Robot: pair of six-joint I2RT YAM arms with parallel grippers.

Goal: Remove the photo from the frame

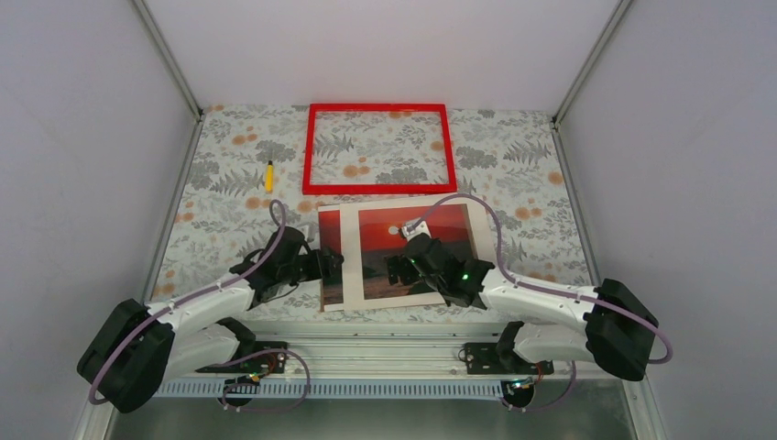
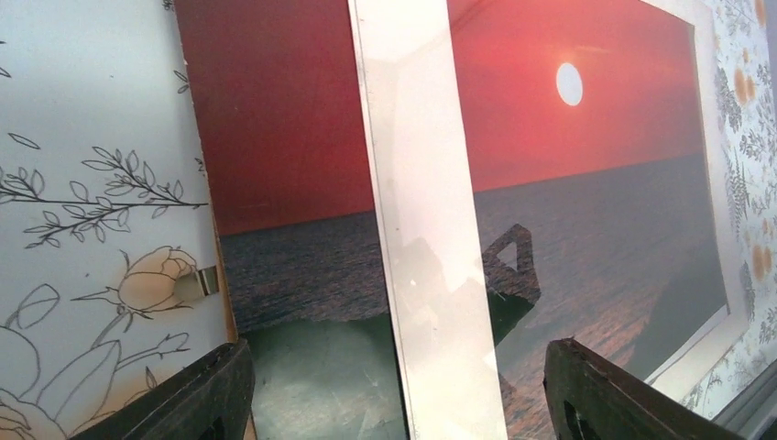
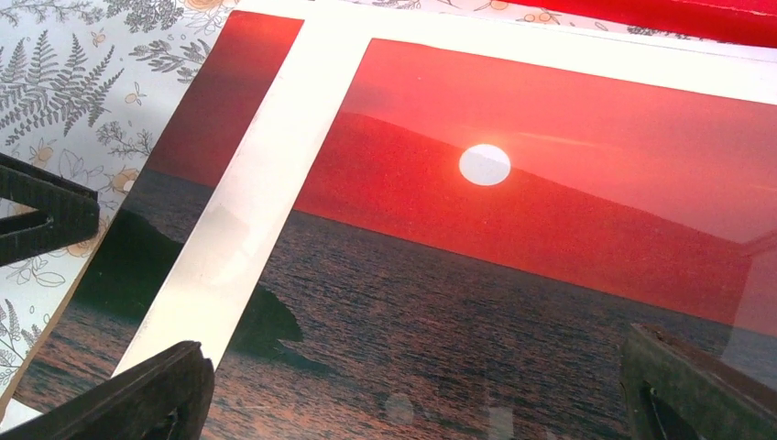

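Observation:
The photo (image 1: pixel 376 229), a red sunset over dark sea with a white border, lies flat near the table's front, outside the frame (image 1: pixel 377 188). The thin red frame rests empty on the floral cloth behind it. The white border is a loose mat, and a strip of the photo shows beyond it on the left. My left gripper (image 1: pixel 330 266) hovers open over that side, its fingers astride the photo's (image 2: pixel 586 165) white border and touching nothing. My right gripper (image 1: pixel 396 270) stands wide open low over the photo's (image 3: pixel 550 211) sea part, holding nothing.
A small yellow tool (image 1: pixel 269 176) lies left of the frame. The photo's backing (image 2: pixel 275 137) has a brown edge with a small metal tab (image 2: pixel 209 280). A strip of the red frame (image 3: pixel 660 14) shows behind the photo. White walls close in three sides.

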